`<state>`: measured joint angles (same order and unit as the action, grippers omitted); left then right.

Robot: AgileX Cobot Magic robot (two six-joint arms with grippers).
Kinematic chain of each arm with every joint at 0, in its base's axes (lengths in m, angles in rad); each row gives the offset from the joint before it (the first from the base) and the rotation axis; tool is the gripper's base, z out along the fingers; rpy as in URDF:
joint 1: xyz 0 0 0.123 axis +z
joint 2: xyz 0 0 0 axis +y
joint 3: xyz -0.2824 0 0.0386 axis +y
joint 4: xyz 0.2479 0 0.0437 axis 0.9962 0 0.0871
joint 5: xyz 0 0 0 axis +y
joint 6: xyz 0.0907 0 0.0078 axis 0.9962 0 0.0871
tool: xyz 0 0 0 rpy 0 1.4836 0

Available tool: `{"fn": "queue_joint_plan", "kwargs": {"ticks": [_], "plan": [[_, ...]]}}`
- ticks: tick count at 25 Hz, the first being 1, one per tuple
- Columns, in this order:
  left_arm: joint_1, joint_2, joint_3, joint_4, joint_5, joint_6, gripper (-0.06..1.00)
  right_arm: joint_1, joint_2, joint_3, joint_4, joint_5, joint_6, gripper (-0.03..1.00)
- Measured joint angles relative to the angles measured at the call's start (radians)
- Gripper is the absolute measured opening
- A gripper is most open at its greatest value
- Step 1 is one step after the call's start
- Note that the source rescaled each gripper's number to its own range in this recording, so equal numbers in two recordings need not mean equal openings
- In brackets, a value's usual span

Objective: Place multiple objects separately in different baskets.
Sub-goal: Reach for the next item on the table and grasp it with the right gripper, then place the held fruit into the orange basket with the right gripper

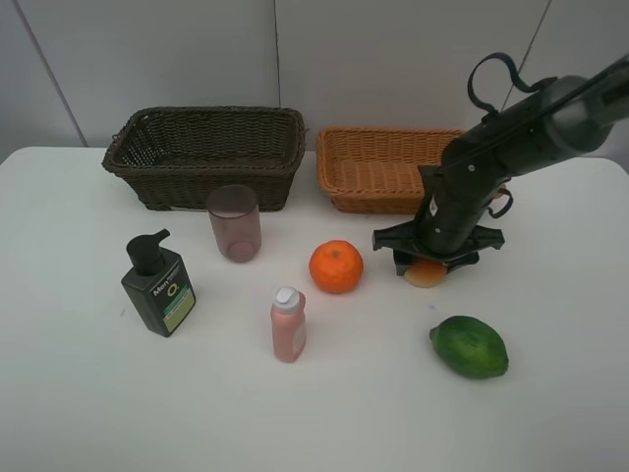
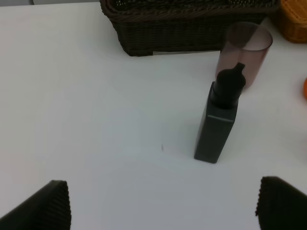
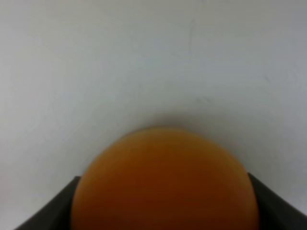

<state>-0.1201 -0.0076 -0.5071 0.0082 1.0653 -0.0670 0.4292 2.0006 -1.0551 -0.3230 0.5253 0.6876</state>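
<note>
My right gripper reaches down over the red-yellow peach on the white table, in front of the light tan basket. The right wrist view shows the peach filling the gap between the dark fingers, which are shut on it. My left gripper is open and empty, hovering short of the dark green pump bottle and mauve cup. The orange, green fruit, pink bottle, pump bottle and cup stand on the table. The dark brown basket sits at the back left.
Both baskets look empty from above. The right arm slants in from the upper right over the tan basket's corner. A grey wall stands behind the table. The dark basket lies beyond the cup in the left wrist view.
</note>
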Motion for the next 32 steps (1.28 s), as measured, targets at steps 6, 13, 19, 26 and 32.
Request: {"fn": "queue_joint_plan", "kwargs": {"ticks": [6, 13, 19, 26, 32], "plan": [[0.0, 0.0, 0.0, 0.0, 0.0, 0.0, 1.0, 0.0, 0.0, 0.0, 0.0, 0.0, 0.0, 0.0], [0.0, 0.0, 0.0, 0.0, 0.0, 0.0, 1.0, 0.0, 0.0, 0.0, 0.0, 0.002, 0.0, 0.0], [0.0, 0.0, 0.0, 0.0, 0.0, 0.0, 1.0, 0.0, -0.063, -0.044, 0.02, 0.169, -0.076, 0.0], [0.0, 0.0, 0.0, 0.0, 0.0, 0.0, 1.0, 0.0, -0.141, -0.234, 0.103, 0.526, -0.25, 0.0], [0.0, 0.0, 0.0, 0.0, 0.0, 0.0, 1.0, 0.0, -0.141, -0.394, 0.136, 0.667, -0.313, 0.0]]}}
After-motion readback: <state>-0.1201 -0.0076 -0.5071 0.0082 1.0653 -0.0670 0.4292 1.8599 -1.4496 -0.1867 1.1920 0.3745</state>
